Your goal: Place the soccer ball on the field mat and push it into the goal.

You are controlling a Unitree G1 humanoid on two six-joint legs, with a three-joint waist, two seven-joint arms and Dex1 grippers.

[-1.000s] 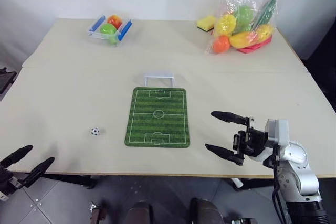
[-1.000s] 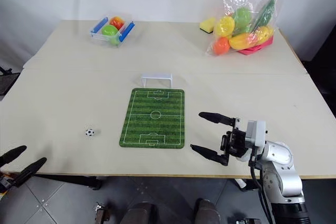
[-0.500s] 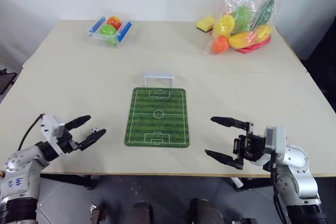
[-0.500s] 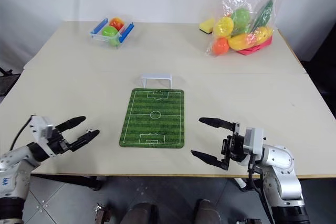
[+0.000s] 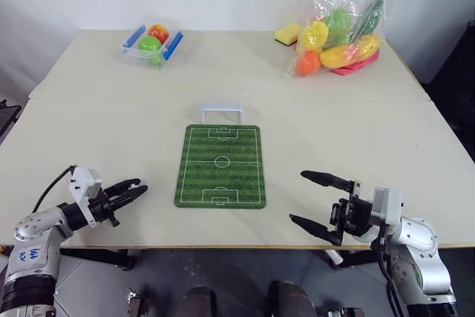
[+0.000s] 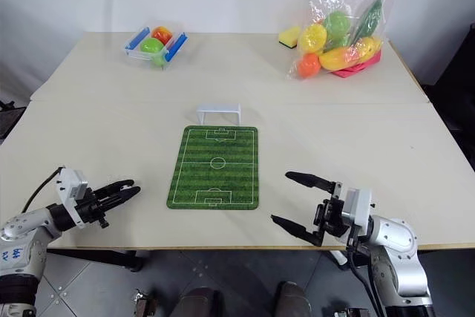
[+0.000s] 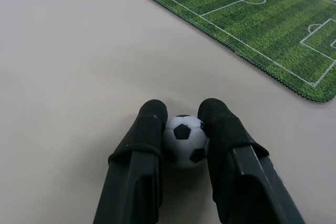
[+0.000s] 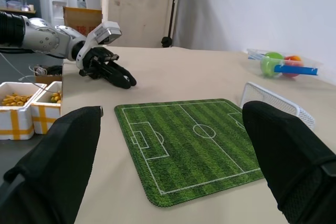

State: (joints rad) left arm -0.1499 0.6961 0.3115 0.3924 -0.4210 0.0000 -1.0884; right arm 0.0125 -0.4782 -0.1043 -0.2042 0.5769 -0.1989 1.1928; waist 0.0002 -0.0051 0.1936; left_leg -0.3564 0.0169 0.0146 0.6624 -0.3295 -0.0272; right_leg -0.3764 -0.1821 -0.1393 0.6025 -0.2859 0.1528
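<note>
Where the tabletop nears its front edge on the left, the left pincer lies low and grasps the soccer ball between its two black fingers — the ball rests on the bare surface, apart from the field mat. At the mat's far end stands the goal, just beyond its short edge. On the right, the right pincer hovers near the front edge — released, fingers spread wide, grasping nothing.

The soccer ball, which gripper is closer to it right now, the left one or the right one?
Left. The left gripper has its fingers closed around the soccer ball, beside the field mat. The right gripper hangs open to the right of the mat.
</note>
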